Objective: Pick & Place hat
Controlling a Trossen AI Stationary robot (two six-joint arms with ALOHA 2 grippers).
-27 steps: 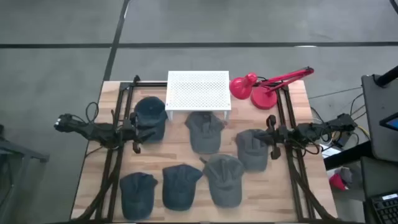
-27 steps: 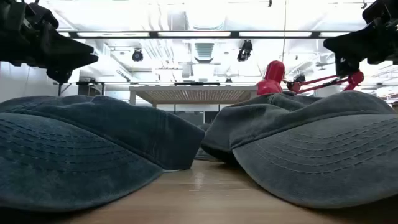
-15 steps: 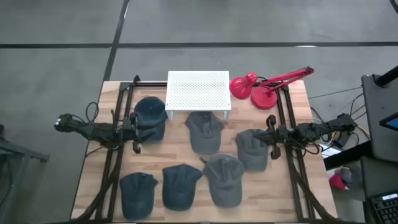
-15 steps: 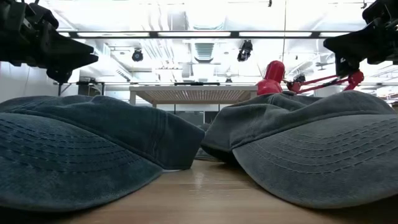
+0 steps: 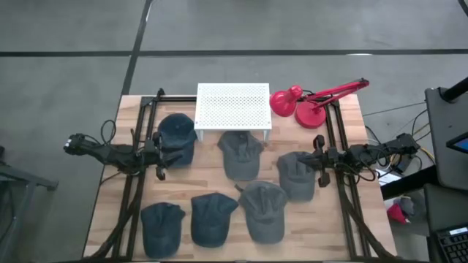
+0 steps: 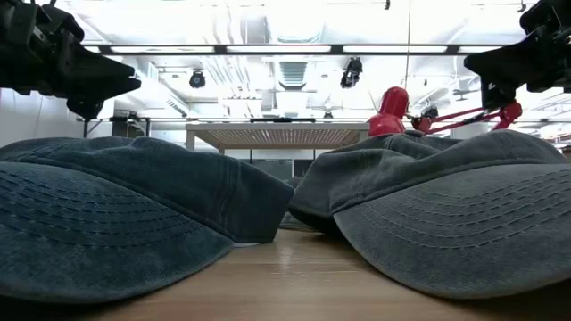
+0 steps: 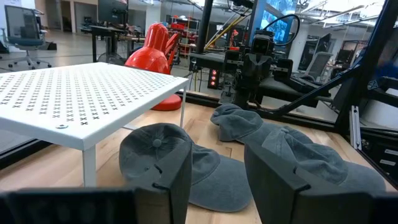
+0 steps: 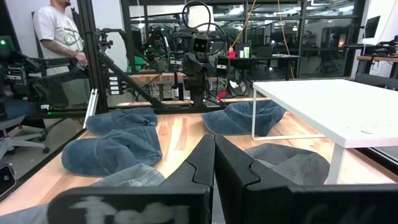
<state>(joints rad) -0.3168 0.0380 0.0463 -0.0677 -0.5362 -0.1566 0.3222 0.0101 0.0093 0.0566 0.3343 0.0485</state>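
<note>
From above: six dark grey cotton caps laid out on the pale wooden table (image 5: 227,186), presumably spread apart so each can be lifted singly; three in a row along the near edge, among them the near-left cap (image 5: 161,226), one more in the middle, one toward the right edge (image 5: 296,175), one toward the left edge (image 5: 176,137) just beside the left gripper (image 5: 157,153). White perforated metal shelf (image 5: 233,107) standing at the middle of the far edge, likely the place meant for a hat, with nothing on top yet; red desk lamp (image 5: 311,100) at the far right corner. Right gripper (image 5: 320,161) hovering at the right edge, over the rim of the right-hand cap; both arms reaching inward, level, above the caps. From table height: two caps filling the foreground, the left-hand one (image 6: 125,214) and the right-hand one (image 6: 446,214) touching near the middle, shelf and lamp behind, both arms held high and clear of the fabric. From the left wrist: own fingers (image 7: 171,177) clearly apart, nothing between them, nothing touched; a cap with a top button (image 7: 174,158) lying ahead by the shelf leg. From the right wrist: own fingers (image 8: 199,165) pressed together, nothing gripped; caps ahead on the wood, a person (image 8: 62,34) standing beyond the table. No hat picked so far.
</note>
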